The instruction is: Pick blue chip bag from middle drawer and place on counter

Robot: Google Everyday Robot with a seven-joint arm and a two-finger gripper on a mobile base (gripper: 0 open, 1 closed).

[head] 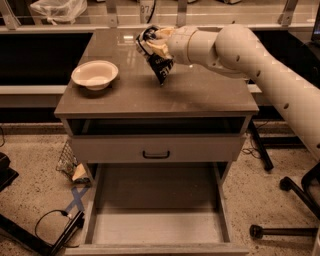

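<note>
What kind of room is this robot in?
Probably a robot lab or office: loose cables on the floor, a chair base, and the gripper holding a chip bag over the counter.

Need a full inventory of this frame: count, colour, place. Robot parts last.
blue chip bag: 1, dark blue, hanging in the gripper over the back of the counter
counter: 1, grey-brown, cabinet top
bowl: 1, white, counter's left side
drawer front: 1, grey with a black handle, shut, under the counter
middle drawer: 1, grey, pulled out below, nothing in it
plastic bag: 1, clear, top left behind the cabinet
tape cross: 1, blue, floor at left
arm: 1, cream, reaching in from the right
gripper: 1, cream, above the counter's back, jaws shut on the bag
</note>
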